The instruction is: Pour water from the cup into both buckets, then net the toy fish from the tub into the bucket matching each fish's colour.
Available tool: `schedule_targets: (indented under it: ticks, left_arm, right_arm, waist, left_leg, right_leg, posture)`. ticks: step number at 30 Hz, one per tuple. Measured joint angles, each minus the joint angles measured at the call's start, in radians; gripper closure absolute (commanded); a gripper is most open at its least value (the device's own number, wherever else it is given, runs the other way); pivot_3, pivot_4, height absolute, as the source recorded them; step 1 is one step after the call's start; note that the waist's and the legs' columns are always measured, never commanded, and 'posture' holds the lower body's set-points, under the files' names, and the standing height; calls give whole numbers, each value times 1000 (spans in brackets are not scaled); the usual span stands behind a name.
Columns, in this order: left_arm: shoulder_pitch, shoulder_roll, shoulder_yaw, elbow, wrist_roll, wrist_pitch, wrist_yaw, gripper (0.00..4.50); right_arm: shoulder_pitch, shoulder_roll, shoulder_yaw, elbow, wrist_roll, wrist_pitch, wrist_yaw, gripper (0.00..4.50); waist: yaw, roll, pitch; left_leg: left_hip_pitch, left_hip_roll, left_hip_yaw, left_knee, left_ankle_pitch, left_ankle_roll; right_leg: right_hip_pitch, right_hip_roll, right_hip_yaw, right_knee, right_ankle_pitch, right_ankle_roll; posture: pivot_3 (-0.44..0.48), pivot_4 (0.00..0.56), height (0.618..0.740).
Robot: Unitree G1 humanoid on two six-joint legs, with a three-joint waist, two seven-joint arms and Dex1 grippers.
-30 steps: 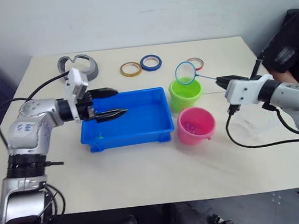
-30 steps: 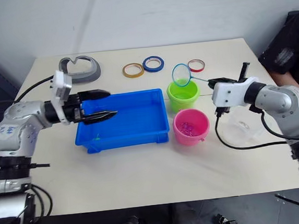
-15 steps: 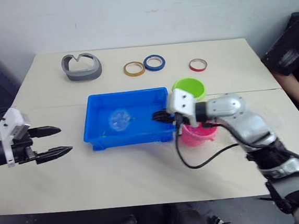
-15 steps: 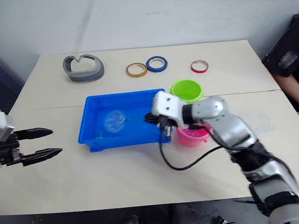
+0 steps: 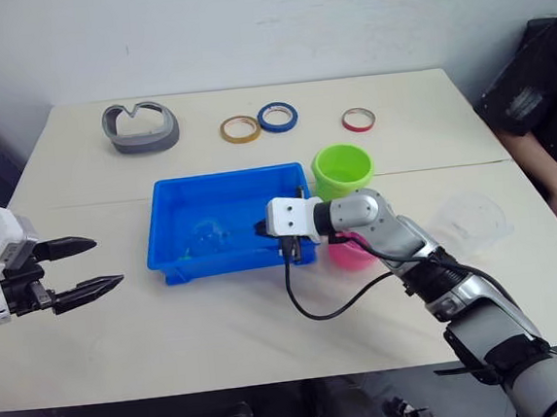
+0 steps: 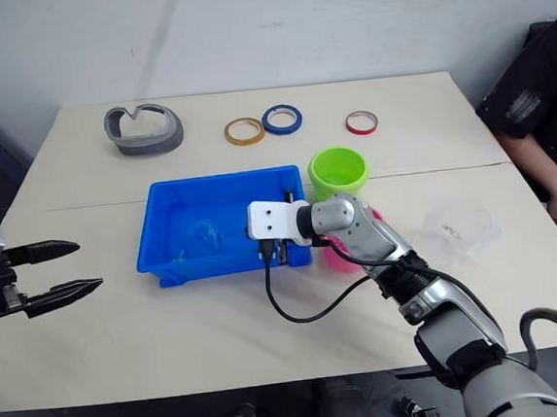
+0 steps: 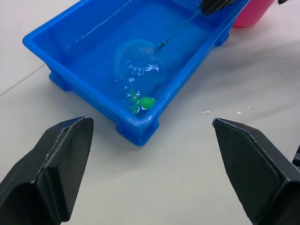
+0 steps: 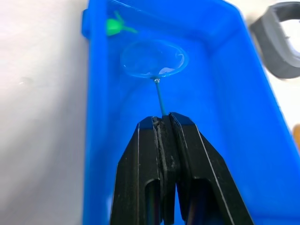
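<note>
- Net (image 8: pixel 153 58) lies inside the blue tub (image 5: pixel 171 262), hoop lowered in the water toward the tub's left half; its slim handle runs right to the right gripper (image 8: pixel 162 123).
- Right gripper sits over the tub's right end, fingers clamped tight on the net handle.
- 1 green toy fish (image 7: pixel 144 102) rests in the tub's near left corner, just beside the hoop, not inside it.
- Left gripper (image 5: pixel 86 264) hovers over bare table left of the tub, well apart from it, fingers spread and gripping nothing.
- Green bucket (image 5: pixel 342 170) stands just right of the tub's far right corner; pink bucket (image 5: pixel 348 254) sits nearer, partly hidden behind the right arm.
- Clear cup (image 5: pixel 474 220) lies on the table at the right, well apart from the buckets.
- 3 tape rolls (image 5: pixel 277 117) and a grey object (image 5: pixel 141 128) sit along the far side.
</note>
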State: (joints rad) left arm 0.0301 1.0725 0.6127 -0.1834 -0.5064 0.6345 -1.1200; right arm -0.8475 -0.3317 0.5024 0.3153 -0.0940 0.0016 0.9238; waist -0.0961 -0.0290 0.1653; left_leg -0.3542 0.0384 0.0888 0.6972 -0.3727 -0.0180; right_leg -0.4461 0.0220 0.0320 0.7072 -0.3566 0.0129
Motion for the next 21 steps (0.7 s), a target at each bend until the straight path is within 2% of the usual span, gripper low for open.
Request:
schedule_targets:
  ticks: [11,21]
  left_arm:
    - [-21,0,0,1,-9,3,18,34]
    - [-27,0,-12,43,-2,-14,14,34]
  right_arm:
    - [0,85,-23,0,15,42,28,4500]
    - [-34,60,-31,111,-93,-97,-43,4500]
  waist:
    - [-6,0,0]
    - [-14,0,0]
  left_leg:
    - [0,0,0,0,0,0]
    - [0,0,0,0,0,0]
  right_leg:
    - [0,0,0,0,0,0]
    - [0,0,0,0,0,0]
  posture:
    - [0,150,740]
    - [0,150,740]
